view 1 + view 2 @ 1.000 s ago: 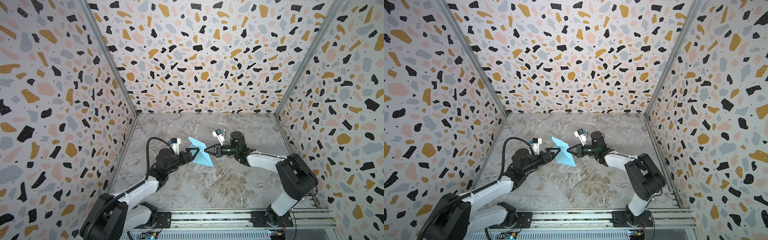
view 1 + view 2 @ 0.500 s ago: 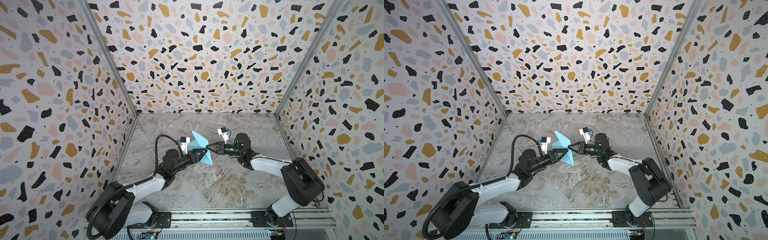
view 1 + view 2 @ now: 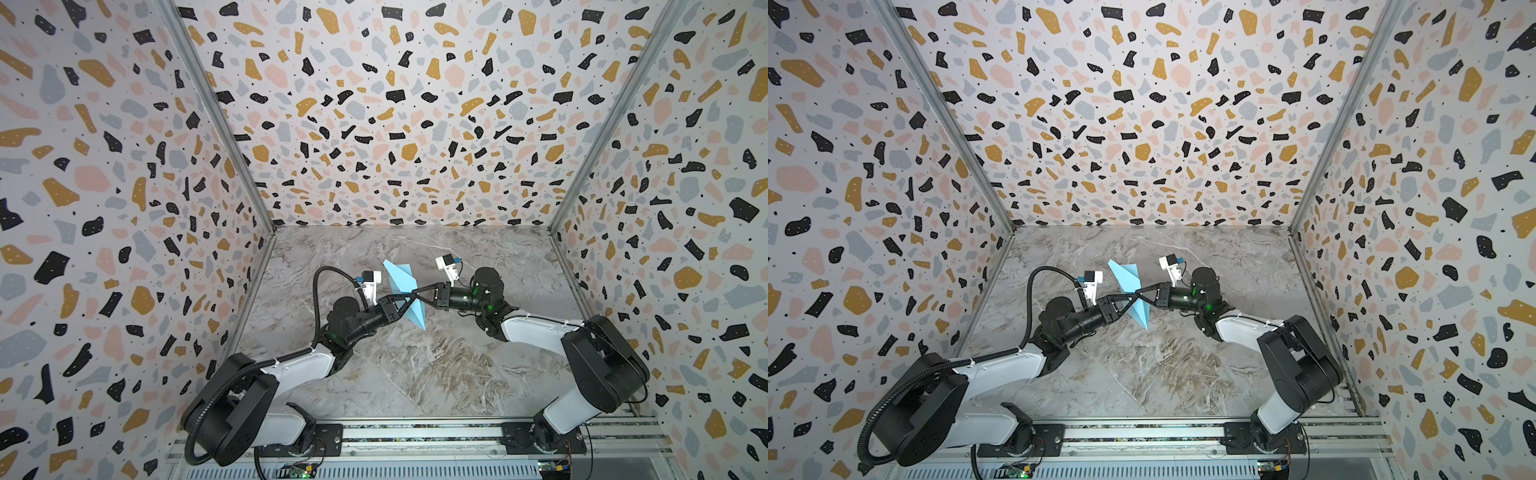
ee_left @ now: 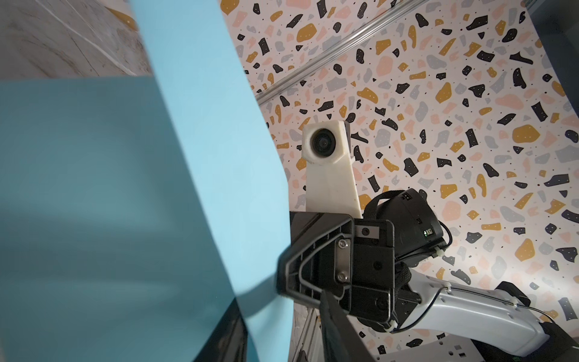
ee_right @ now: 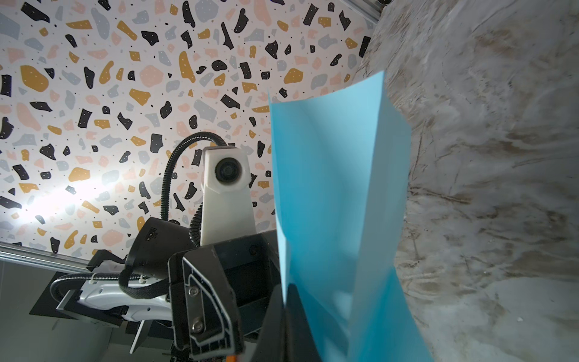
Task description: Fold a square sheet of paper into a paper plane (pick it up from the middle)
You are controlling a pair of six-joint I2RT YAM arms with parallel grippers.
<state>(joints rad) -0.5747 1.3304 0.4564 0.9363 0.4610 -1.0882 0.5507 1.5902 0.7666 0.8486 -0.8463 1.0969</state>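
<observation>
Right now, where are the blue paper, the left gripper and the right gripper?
blue paper (image 3: 398,275), in a top view, its upper flap.
left gripper (image 3: 409,296), in a top view, between its fingertips.
right gripper (image 3: 417,292), in a top view, between its fingertips.

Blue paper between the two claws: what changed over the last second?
The left gripper reached in and narrowed its jaws around the blue paper; whether it grips yet is unclear. The paper shifted slightly up the picture in both top views. The right gripper stayed shut on it.
</observation>
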